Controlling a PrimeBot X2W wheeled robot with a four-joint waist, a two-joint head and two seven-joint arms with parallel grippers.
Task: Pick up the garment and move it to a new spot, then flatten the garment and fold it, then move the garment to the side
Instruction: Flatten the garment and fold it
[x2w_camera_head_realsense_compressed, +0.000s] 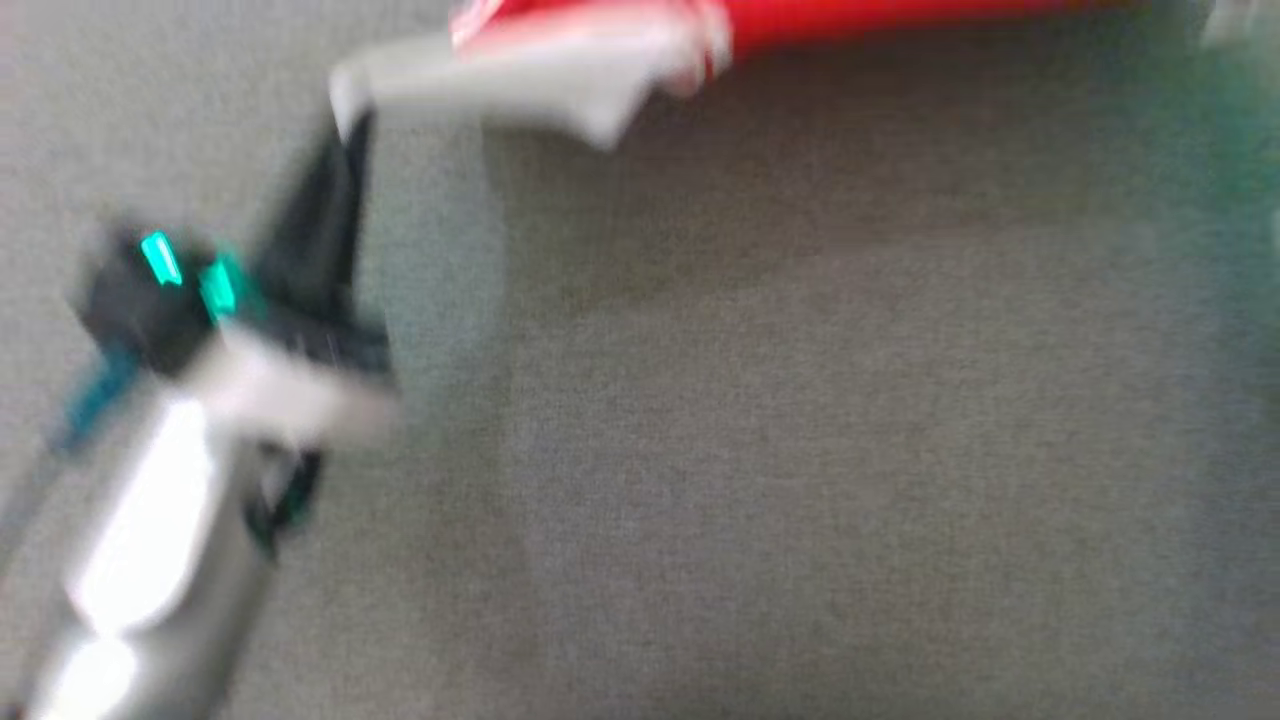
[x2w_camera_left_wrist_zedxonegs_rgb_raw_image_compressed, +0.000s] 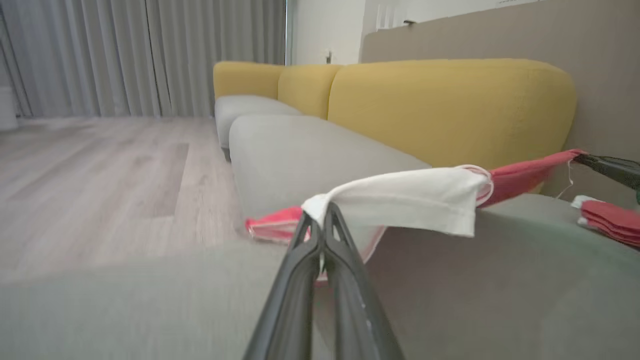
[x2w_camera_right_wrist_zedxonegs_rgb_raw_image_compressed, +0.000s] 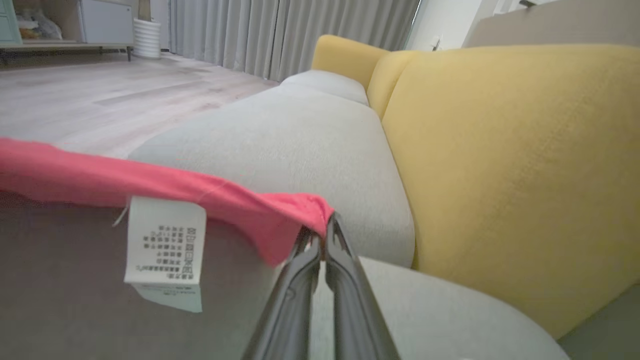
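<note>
- Garment (x2w_camera_left_wrist_zedxonegs_rgb_raw_image_compressed: 410, 197) hangs stretched between both grippers, over the grey seat (x2w_camera_head_realsense_compressed: 800, 450).
- Left gripper (x2w_camera_left_wrist_zedxonegs_rgb_raw_image_compressed: 322, 212) is clamped on its white corner; right gripper (x2w_camera_right_wrist_zedxonegs_rgb_raw_image_compressed: 325, 227) is pinched on a red edge near the label (x2w_camera_right_wrist_zedxonegs_rgb_raw_image_compressed: 165, 245).
- Likely light, soft, limp: it sags between the 2 holds; grip corners or hems.

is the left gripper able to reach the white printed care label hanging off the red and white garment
Probably not: the left gripper is shut on the white end of the red and white garment, while the white printed care label hangs beside the right gripper at the far end.
</note>
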